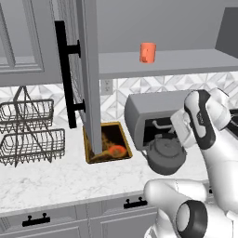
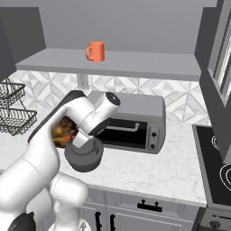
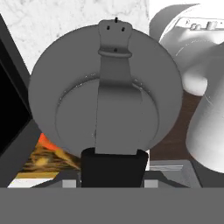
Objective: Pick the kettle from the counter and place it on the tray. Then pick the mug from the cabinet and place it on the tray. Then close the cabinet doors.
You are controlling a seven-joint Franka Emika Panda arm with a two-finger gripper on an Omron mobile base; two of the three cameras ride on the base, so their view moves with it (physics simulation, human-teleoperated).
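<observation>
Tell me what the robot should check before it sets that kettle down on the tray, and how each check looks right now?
1. Kettle held: ok. The gripper is shut on its handle, and the kettle hangs clear of the counter.
2. Kettle over the tray: not ok. In the left base view it hangs to the right of the tray, in front of the toaster oven.
3. Landing spot free: cannot tell. The open cabinet door hides part of the tray.
4. Path past the door: cannot tell. The door's lower edge stands in front of the tray, so clearance is hard to judge.
5. Mug waiting: ok, upright on the cabinet shelf.
</observation>
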